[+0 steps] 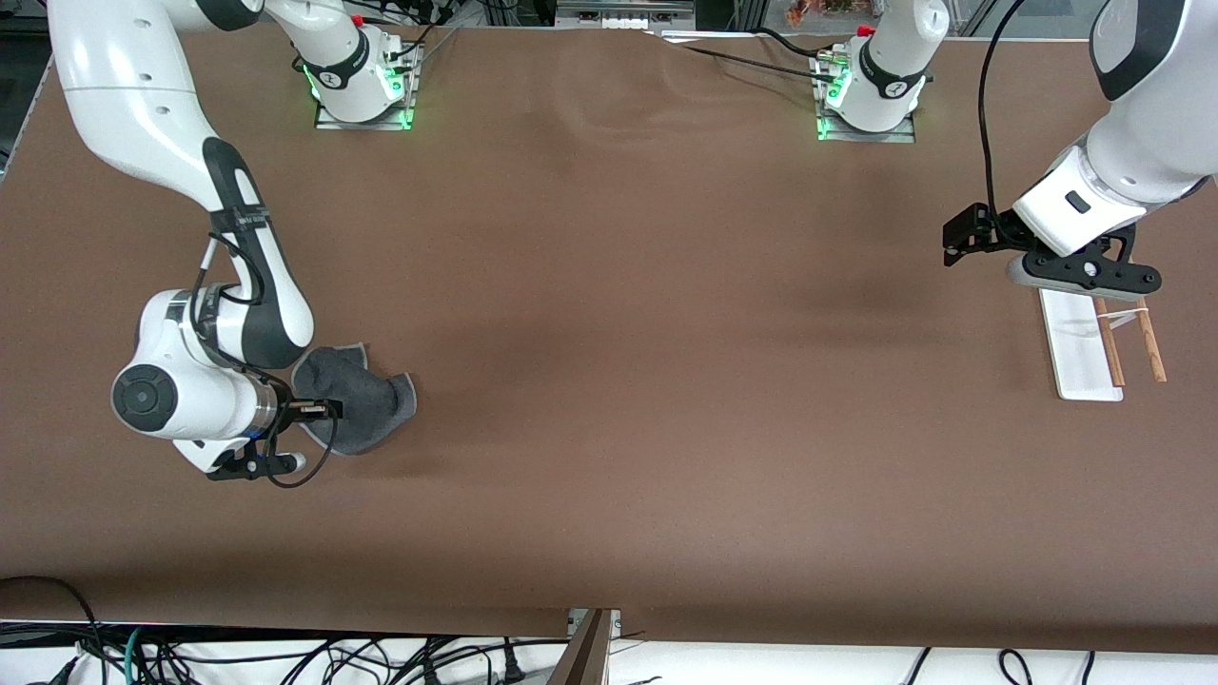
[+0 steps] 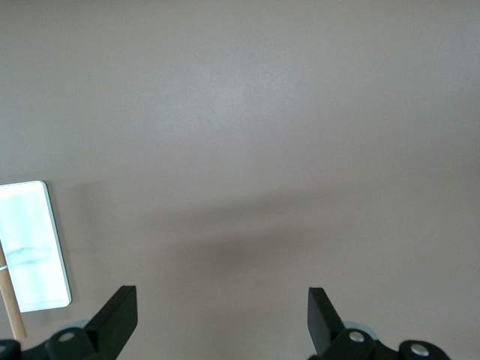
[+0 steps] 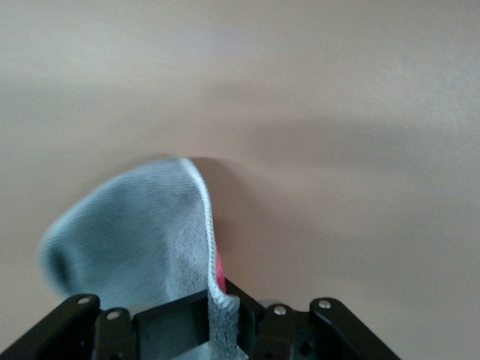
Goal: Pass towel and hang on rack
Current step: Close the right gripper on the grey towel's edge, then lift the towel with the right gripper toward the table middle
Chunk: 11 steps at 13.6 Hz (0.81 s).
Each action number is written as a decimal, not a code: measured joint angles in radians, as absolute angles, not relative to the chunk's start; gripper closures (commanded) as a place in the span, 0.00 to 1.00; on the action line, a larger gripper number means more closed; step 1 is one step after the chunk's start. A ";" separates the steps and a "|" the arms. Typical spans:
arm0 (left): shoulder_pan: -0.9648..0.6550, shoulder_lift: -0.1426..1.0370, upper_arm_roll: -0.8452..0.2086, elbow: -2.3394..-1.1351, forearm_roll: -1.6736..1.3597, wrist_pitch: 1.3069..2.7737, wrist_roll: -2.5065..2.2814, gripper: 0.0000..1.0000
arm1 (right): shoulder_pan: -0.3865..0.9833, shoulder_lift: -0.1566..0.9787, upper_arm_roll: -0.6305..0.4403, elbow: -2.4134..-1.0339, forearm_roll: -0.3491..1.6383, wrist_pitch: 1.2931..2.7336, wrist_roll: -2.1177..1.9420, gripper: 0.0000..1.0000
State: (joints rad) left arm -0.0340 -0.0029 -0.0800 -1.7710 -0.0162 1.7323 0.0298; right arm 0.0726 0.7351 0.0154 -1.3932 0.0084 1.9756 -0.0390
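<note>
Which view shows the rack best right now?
The front view: the rack shows its white base and both rods beneath the open left gripper. The left wrist view catches only a base corner and one rod; the right wrist view shows none of it.

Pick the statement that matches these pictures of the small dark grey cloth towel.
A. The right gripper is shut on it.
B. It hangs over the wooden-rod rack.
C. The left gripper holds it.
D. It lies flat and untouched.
A: the right gripper pinches the dark grey cloth towel between its fingers, while the left gripper is open above the brown table.
</note>
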 measured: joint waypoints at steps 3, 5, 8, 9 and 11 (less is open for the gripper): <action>-0.034 -0.003 -0.080 -1.771 -0.016 1.732 0.030 0.00 | 0.077 0.720 0.081 -1.286 0.012 1.795 0.039 1.00; -0.034 -0.003 -0.080 -1.771 -0.016 1.732 0.030 0.00 | 0.078 0.717 0.148 -1.231 0.016 1.701 0.149 1.00; -0.034 -0.003 -0.080 -1.771 -0.016 1.732 0.030 0.00 | 0.083 0.716 0.261 -1.168 0.117 1.632 0.377 1.00; -0.034 -0.003 -0.080 -1.771 -0.016 1.732 0.030 0.00 | 0.084 0.716 0.288 -1.155 0.171 1.628 0.454 1.00; -0.034 -0.003 -0.080 -1.771 -0.016 1.732 0.030 0.00 | 0.083 0.716 0.353 -1.138 0.241 1.636 0.614 1.00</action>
State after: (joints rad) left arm -0.0340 -0.0028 -0.0798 -1.7710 -0.0162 1.7323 0.0298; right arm 0.0832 0.7163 0.3530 -1.1380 0.2405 1.6363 0.6138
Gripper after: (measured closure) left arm 0.000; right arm 1.000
